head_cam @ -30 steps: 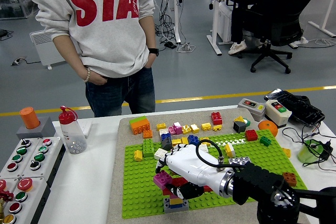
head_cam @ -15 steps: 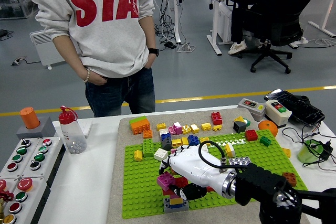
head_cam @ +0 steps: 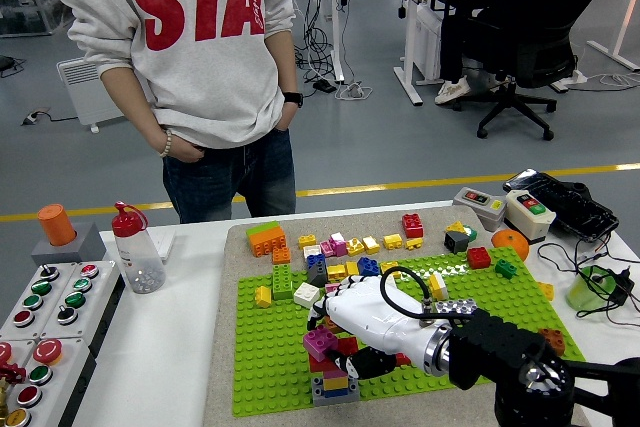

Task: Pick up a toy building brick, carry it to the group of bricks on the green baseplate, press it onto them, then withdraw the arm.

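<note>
My right robot hand point(head_cam: 352, 332) reaches in from the right over the green baseplate point(head_cam: 265, 367), its white fingers point(head_cam: 325, 319) curled down around a magenta brick point(head_cam: 320, 343). I hold that brick just above and touching the small stack of bricks point(head_cam: 335, 384) standing near the baseplate's near edge; the stack shows red, yellow, blue and grey layers, though my palm hides part of it. My left robot hand is out of sight.

On the far part of the baseplate and the grey mat beyond it lie loose bricks: an orange brick point(head_cam: 266, 238) at the far left, a tall green brick point(head_cam: 283, 282), a red brick point(head_cam: 412, 225) farther right, and several small yellow, pink and blue ones between them.

On the table to the left stand a clear bottle point(head_cam: 135, 248) with a red cap and a panel of push buttons point(head_cam: 45, 305). A person point(head_cam: 190, 67) in a grey sweatshirt stands at the far side, hands in pockets.
</note>
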{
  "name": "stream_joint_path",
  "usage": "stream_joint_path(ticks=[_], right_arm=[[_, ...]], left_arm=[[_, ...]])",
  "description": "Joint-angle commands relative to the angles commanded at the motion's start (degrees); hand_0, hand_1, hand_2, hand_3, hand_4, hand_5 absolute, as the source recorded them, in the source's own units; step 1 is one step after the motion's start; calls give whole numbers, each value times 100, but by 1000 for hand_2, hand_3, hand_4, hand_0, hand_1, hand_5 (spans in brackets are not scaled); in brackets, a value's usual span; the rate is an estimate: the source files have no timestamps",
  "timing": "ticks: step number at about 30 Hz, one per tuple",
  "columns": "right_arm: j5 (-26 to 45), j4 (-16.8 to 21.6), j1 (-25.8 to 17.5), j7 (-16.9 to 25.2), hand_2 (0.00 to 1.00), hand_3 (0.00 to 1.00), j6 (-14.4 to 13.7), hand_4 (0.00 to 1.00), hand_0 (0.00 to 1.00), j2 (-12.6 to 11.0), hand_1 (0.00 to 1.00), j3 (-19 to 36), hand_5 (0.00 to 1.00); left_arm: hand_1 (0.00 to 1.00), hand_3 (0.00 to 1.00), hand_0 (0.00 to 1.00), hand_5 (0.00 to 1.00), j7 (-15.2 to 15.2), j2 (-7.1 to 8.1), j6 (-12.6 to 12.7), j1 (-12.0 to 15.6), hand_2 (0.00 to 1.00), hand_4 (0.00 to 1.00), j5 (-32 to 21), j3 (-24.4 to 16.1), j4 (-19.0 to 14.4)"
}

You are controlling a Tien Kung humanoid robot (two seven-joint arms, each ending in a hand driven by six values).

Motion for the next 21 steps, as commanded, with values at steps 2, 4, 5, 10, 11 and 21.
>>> stream_joint_path(ticks=[2,4,5,10,11,21], right_arm=[[-1,-1,-2,-5,757,564,17,423,873,-2,757,6,192],[-2,0,-4,-8,762,565,33,426,873,-4,758,9,192],[-2,1,-6,-8,762,565,39,426,873,-5,758,10,192],[0,11,-15,6,765,568,61,433,874,-6,758,6,196],[0,11,-17,8,765,568,61,433,874,-5,758,4,196],[9,4,-35,17,773,567,76,439,874,4,759,-2,198]], left_arm=[[687,575,653,998,2,-1,0,1,673,290,1,0,0],[687,575,653,998,3,-2,0,3,674,290,2,-2,0],[687,575,653,998,4,-2,1,4,674,290,3,-3,0],[688,575,652,998,7,-6,1,14,674,290,17,-13,0],[688,575,652,998,8,-6,1,16,674,290,19,-14,0],[688,575,653,998,17,-10,0,32,673,290,32,-13,0]])
